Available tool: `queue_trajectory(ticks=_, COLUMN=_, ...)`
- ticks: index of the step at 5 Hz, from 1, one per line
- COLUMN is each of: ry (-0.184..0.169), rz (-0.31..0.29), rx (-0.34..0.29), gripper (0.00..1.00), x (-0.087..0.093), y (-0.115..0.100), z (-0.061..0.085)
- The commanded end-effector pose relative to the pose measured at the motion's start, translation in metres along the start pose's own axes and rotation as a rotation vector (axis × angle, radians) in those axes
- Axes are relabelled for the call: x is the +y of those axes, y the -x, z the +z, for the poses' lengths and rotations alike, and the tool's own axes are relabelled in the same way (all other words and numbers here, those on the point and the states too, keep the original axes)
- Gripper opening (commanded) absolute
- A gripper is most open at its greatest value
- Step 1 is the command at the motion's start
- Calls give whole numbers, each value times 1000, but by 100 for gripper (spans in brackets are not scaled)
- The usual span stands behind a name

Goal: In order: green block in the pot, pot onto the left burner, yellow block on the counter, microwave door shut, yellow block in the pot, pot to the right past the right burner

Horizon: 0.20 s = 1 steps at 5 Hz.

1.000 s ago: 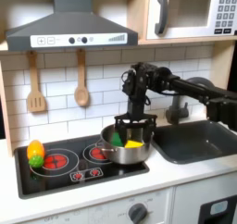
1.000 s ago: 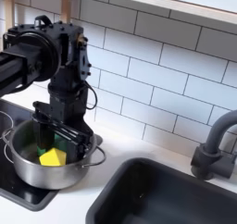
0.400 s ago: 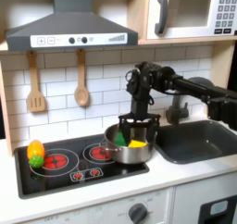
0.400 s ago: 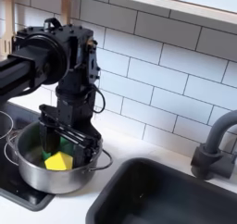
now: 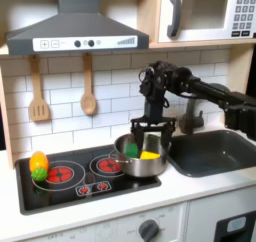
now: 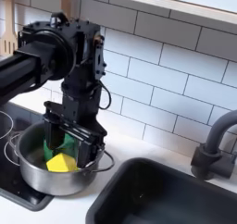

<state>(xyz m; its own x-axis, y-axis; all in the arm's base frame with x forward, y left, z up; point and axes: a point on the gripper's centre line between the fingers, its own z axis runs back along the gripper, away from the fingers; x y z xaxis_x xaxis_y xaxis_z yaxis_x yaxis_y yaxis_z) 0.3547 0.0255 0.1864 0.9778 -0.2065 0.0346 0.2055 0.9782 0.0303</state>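
Now the black gripper (image 6: 73, 146) hangs with fingers spread wide inside the shiny steel pot (image 6: 37, 172), bracing to push, small yellow block (image 6: 62, 162) lying loose between them

1 pot (image 5: 141, 158) (image 6: 57, 163) holds 2 blocks: 1 yellow block (image 5: 146, 155) (image 6: 61, 162) and 1 green block (image 5: 129, 149) (image 6: 49, 151). The stove shows 2 burners (image 5: 62, 172), each a red ring. 1 rounded toy (image 5: 38, 166) lies on the stove. 2 wooden utensils (image 5: 38, 90) hang on the tiled wall. There is 1 sink (image 5: 213, 152), 1 faucet (image 6: 212, 145), 1 microwave (image 5: 205, 13), 1 range hood (image 5: 78, 30), and 1 arm carrying 1 gripper (image 5: 149, 139) (image 6: 68, 141).
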Motion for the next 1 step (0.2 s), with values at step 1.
queue_trajectory(ticks=1, ry=9, rz=8, rx=20, gripper=100, x=-3, y=0, z=20)
